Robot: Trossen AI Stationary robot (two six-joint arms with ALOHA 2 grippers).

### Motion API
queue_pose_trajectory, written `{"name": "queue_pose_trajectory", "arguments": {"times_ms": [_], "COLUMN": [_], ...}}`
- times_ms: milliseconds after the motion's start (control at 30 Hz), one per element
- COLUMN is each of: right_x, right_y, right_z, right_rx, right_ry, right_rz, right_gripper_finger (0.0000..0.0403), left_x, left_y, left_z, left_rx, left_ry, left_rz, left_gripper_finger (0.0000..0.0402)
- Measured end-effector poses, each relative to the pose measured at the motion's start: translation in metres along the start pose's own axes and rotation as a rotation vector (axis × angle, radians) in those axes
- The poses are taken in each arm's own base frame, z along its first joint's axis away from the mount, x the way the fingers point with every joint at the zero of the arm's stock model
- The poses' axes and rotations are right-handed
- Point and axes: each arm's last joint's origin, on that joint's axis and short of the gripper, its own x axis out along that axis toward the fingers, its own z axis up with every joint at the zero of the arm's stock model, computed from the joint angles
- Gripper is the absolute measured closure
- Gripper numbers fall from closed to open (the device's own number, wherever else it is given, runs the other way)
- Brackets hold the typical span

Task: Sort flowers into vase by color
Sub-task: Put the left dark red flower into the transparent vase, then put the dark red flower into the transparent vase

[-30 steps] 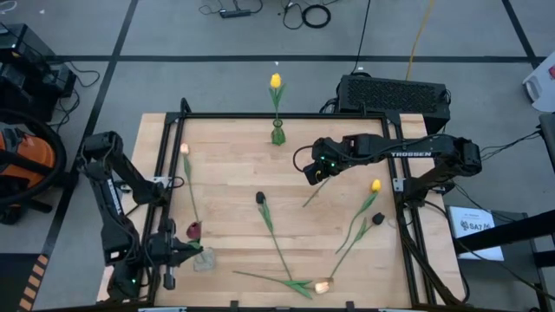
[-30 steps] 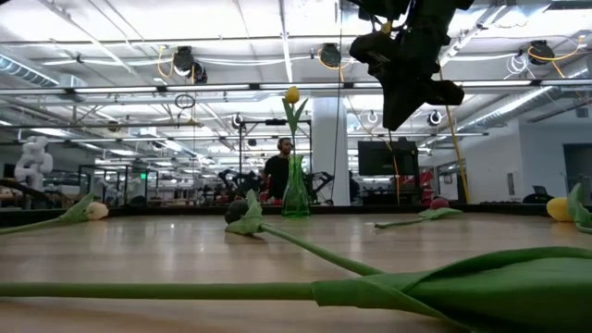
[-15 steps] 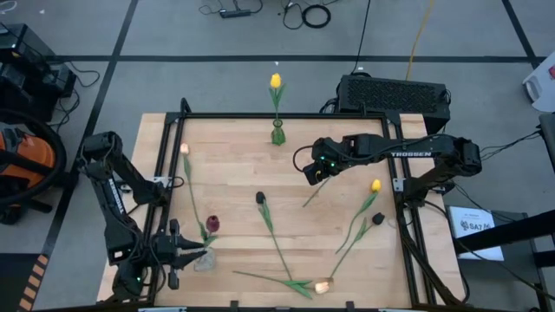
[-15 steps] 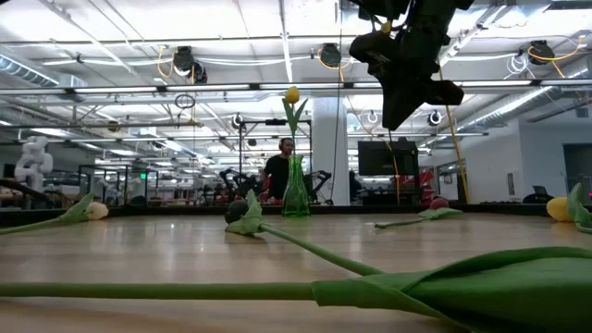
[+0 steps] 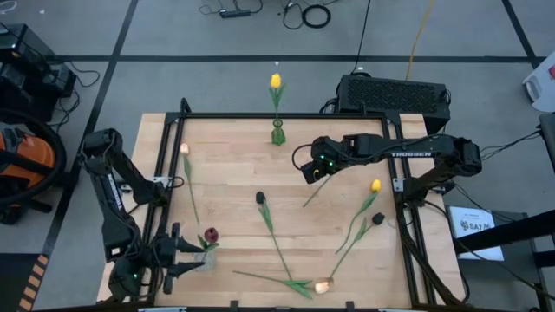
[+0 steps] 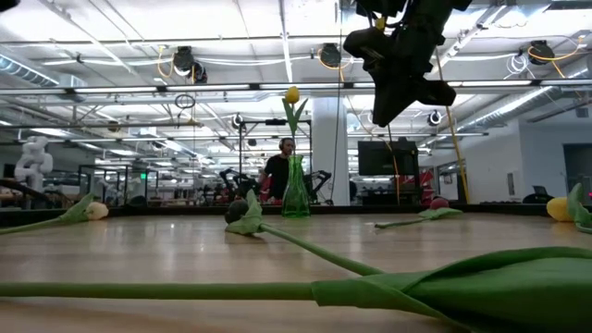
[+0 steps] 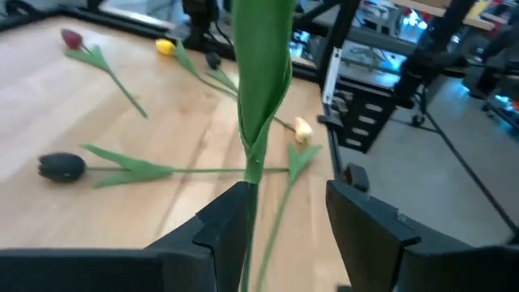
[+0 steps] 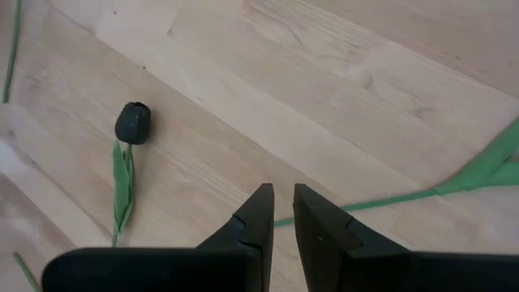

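A dark red tulip [image 5: 211, 234] stands tilted with its stem in a clear vase [image 5: 204, 262] at the table's near left. My left gripper [image 7: 284, 195] is open beside that vase, its fingers on either side of the green stem [image 7: 251, 154]. A green vase [image 5: 277, 134] at the far edge holds a yellow tulip [image 5: 276, 81]. My right gripper [image 5: 315, 173] hangs shut above mid-table with nothing in it; the right wrist view shows a near-black tulip [image 8: 132, 123] lying on the table below it. My left gripper comes level at the stem, from the table's left side. The stem [image 7: 248, 212] runs close along the inner side of one finger [image 7: 223, 231]. I cannot tell whether it touches that finger. The other finger stands clear of it.
Loose tulips lie on the wood: a peach one [image 5: 184, 149] at the left, a near-black one [image 5: 259, 198] in the middle, a yellow one [image 5: 375, 185] and a near-black one [image 5: 378, 219] at the right, and a peach one [image 5: 323, 284] near the front edge.
My left gripper has opened and let go of the dark red tulip's stem, and its wrist has turned a little. The tulip has tipped: its head has swung toward the table's right while its stem stays in the clear vase.
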Motion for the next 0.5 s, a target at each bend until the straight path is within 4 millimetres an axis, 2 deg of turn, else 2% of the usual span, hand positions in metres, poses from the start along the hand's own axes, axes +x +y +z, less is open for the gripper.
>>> {"name": "queue_pose_trajectory", "arguments": {"times_ms": [200,500], "right_x": [0.0,0.0], "right_y": [0.0,0.002], "right_z": [0.0,0.002], "right_rx": [0.0,0.002], "right_ry": [0.0,-0.016], "right_rz": [0.0,0.023], "right_gripper_finger": [0.036,0.036], "left_x": [-0.01,-0.026], "left_y": [0.006,0.024], "left_z": [0.012,0.033], "left_rx": [-0.039,-0.063], "left_ry": [0.116,0.194], "left_rz": [-0.093,-0.158], "left_gripper_finger": [0.023,0.023]}}
